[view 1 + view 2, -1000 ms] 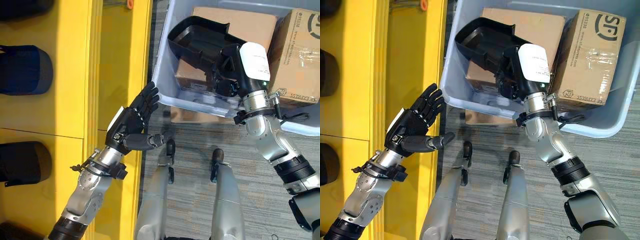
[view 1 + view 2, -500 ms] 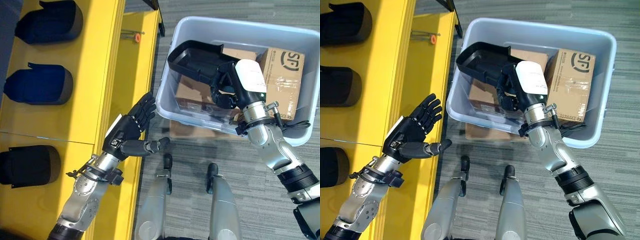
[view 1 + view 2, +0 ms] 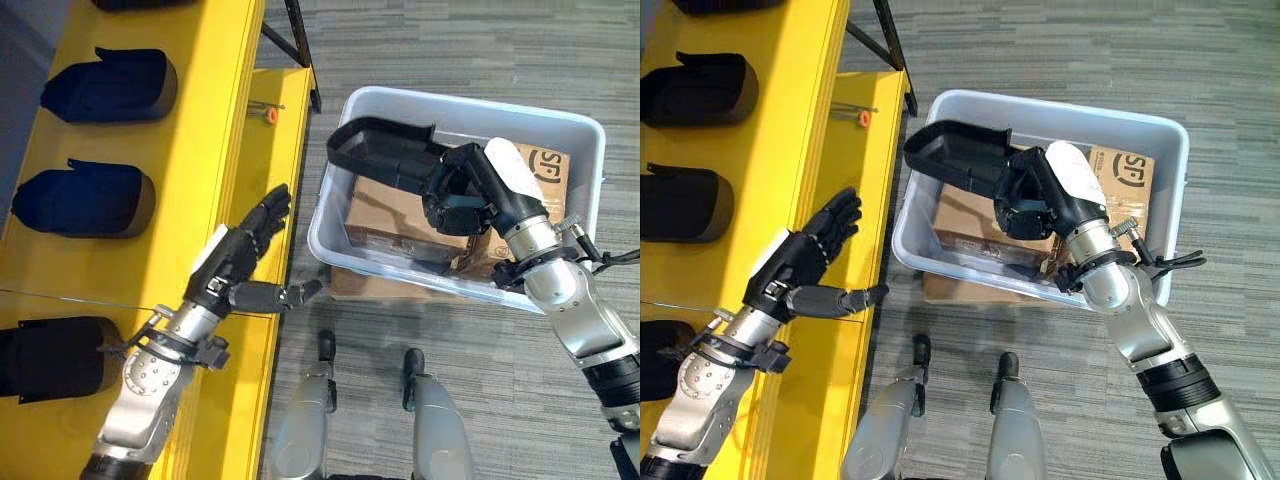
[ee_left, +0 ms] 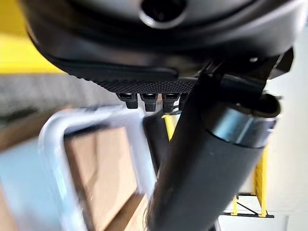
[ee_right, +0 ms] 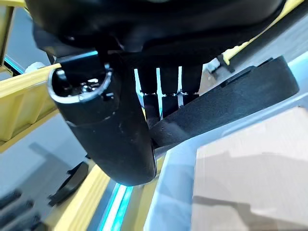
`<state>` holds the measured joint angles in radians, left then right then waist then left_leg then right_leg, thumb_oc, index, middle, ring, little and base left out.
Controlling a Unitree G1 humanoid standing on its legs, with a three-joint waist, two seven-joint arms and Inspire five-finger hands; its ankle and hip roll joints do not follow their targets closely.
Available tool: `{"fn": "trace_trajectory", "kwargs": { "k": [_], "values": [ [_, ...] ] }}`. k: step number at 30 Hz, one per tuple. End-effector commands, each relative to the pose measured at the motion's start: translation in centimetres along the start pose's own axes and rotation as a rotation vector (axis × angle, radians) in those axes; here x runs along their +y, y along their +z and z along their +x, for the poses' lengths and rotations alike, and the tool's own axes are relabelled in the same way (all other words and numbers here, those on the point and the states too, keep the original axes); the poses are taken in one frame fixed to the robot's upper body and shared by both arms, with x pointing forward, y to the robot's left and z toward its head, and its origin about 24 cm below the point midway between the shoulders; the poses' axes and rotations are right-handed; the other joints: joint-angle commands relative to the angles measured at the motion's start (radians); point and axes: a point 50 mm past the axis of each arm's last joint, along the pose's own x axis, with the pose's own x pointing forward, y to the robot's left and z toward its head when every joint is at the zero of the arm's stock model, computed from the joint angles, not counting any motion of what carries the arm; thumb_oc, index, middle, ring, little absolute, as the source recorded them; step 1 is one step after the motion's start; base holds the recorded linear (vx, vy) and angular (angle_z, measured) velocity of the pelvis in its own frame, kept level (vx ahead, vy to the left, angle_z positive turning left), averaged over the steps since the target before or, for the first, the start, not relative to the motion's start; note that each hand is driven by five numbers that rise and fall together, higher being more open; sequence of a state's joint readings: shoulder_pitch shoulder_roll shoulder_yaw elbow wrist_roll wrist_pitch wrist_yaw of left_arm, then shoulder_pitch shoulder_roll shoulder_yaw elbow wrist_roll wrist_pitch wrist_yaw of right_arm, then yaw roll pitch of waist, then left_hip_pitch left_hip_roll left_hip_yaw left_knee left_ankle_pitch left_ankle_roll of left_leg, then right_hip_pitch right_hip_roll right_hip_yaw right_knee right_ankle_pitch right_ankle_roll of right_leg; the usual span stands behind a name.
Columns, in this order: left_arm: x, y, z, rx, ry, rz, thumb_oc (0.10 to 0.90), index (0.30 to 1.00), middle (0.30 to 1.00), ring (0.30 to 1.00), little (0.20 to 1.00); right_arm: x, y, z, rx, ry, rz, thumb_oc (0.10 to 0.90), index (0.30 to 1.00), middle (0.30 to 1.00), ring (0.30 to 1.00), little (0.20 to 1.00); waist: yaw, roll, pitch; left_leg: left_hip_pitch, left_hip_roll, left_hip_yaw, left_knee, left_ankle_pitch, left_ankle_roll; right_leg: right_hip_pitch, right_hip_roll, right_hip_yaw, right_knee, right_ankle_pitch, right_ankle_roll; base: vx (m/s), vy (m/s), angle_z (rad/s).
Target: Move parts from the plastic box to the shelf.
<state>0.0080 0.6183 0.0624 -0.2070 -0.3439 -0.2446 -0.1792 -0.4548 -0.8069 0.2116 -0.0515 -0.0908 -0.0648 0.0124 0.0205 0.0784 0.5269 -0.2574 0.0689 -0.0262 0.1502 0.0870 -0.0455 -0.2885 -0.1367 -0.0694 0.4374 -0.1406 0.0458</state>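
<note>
The right hand [image 3: 1032,205] has raised the black part [image 3: 962,160] clear of the cartons in the plastic box [image 3: 1160,130] — earlier it sat lower — so the lift looks done and the carry to the yellow shelf [image 3: 215,120] remains. Its fingers clamp one end; the long axis points toward the shelf. The left hand [image 3: 232,268] waits spread open beside the shelf edge.

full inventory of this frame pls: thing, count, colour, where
Black moulded plastic part: one, black, held above the box's shelf-side corner.
Grey-blue plastic box: one, on a brown cardboard box.
Brown cardboard boxes: at least two, inside the plastic box.
Yellow shelf: one, on the robot's left.
Dark parts: at least four, in a row on the shelf.
Small orange-tipped item: one, on the shelf's edge.
Left hand: open, over the shelf edge.
Right hand: fingers shut on the part.
</note>
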Motion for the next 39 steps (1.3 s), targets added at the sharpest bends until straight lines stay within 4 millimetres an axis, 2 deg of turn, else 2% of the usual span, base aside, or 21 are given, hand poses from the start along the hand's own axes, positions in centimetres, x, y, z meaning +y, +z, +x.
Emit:
{"fn": "trace_trajectory", "kwargs": {
  "k": [1,4,10,14,15,19,24,31,35,39],
  "values": [
    [1.6,4.0,1.1,-0.241,0.092,0.228,0.9,1.0,1.0,1.0,1.0,-3.4,6.1,0.7,-0.345,-0.046,0.055,0.4,0.3,0.3,0.3,0.3,-0.028,-0.033,-0.139,0.055,0.096,0.01,0.054,-0.125,-0.012,0.044,-0.008,0.042,-0.056,-0.03,-0.014,0.07,-0.041,0.0],
    [2.7,4.6,2.0,-0.271,0.142,0.342,0.9,1.0,1.0,1.0,1.0,-3.1,5.7,0.9,-0.331,0.03,0.117,0.4,0.3,0.3,0.3,0.3,-0.04,-0.044,-0.151,0.066,0.103,0.014,0.051,-0.124,-0.014,0.054,0.0,0.049,-0.06,-0.032,-0.016,0.05,-0.058,0.01],
    [5.1,6.4,4.3,-0.383,0.262,0.631,0.9,1.0,1.0,1.0,1.0,-1.8,4.5,1.9,-0.323,0.386,0.288,0.4,0.3,0.3,0.3,0.3,-0.058,-0.061,-0.162,0.086,0.119,0.023,0.046,-0.119,-0.02,0.065,0.012,0.063,-0.054,-0.037,-0.02,0.02,-0.058,-0.06],
    [6.4,7.1,6.4,-0.395,0.306,0.709,0.9,1.0,1.0,1.0,1.0,-1.6,4.8,2.4,-0.366,0.475,0.343,0.4,0.3,0.3,0.3,0.3,-0.073,-0.07,-0.165,0.093,0.129,0.025,0.047,-0.116,-0.023,0.071,0.02,0.068,-0.05,-0.037,-0.021,0.0,-0.071,-0.05],
    [6.4,7.4,7.6,-0.399,0.245,0.791,0.9,1.0,1.0,1.0,1.0,-1.9,5.8,2.7,-0.419,0.514,0.343,0.4,0.3,0.3,0.3,0.3,-0.085,-0.075,-0.162,0.091,0.134,0.028,0.048,-0.116,-0.025,0.065,0.028,0.078,-0.048,-0.035,-0.022,-0.03,-0.072,-0.04],
    [6.1,7.2,8.5,-0.38,0.174,0.81,0.9,1.0,1.0,1.0,1.0,-2.2,6.7,2.8,-0.457,0.551,0.323,0.4,0.3,0.3,0.3,0.3,-0.094,-0.075,-0.157,0.096,0.14,0.031,0.043,-0.115,-0.027,0.064,0.034,0.085,-0.051,-0.033,-0.022,-0.02,-0.028,-0.04],
    [4.9,6.6,8.8,-0.373,0.025,0.842,0.9,1.0,1.0,1.0,1.0,-2.8,7.3,2.8,-0.464,0.528,0.275,0.4,0.3,0.3,0.3,0.3,-0.109,-0.073,-0.154,0.102,0.145,0.041,0.042,-0.118,-0.028,0.068,0.041,0.097,-0.056,-0.03,-0.022,-0.02,-0.016,-0.07],
    [3.6,4.9,8.1,-0.315,-0.09,0.752,0.9,1.0,1.0,1.0,1.0,-4.2,6.3,3.1,-0.406,0.428,0.236,0.4,0.3,0.3,0.3,0.3,-0.123,-0.067,-0.163,0.123,0.142,0.055,0.038,-0.125,-0.029,0.085,0.042,0.106,-0.058,-0.036,-0.022,0.0,-0.003,-0.09],
    [2.9,3.8,6.6,-0.293,-0.105,0.681,0.9,1.0,1.0,1.0,1.0,-4.6,4.2,2.6,-0.3,0.389,0.263,0.4,0.3,0.3,0.3,0.3,-0.116,-0.066,-0.179,0.141,0.145,0.054,0.046,-0.133,-0.031,0.108,0.045,0.104,-0.05,-0.052,-0.031,0.05,-0.054,-0.01],
    [3.7,3.4,5.5,-0.268,-0.07,0.696,0.9,1.0,1.0,1.0,1.0,-5.4,1.9,1.9,-0.202,0.359,0.292,0.4,0.3,0.3,0.3,0.3,-0.112,-0.069,-0.194,0.155,0.162,0.056,0.036,-0.125,-0.04,0.118,0.048,0.097,-0.04,-0.066,-0.035,0.05,-0.055,-0.03]
  ]
}}
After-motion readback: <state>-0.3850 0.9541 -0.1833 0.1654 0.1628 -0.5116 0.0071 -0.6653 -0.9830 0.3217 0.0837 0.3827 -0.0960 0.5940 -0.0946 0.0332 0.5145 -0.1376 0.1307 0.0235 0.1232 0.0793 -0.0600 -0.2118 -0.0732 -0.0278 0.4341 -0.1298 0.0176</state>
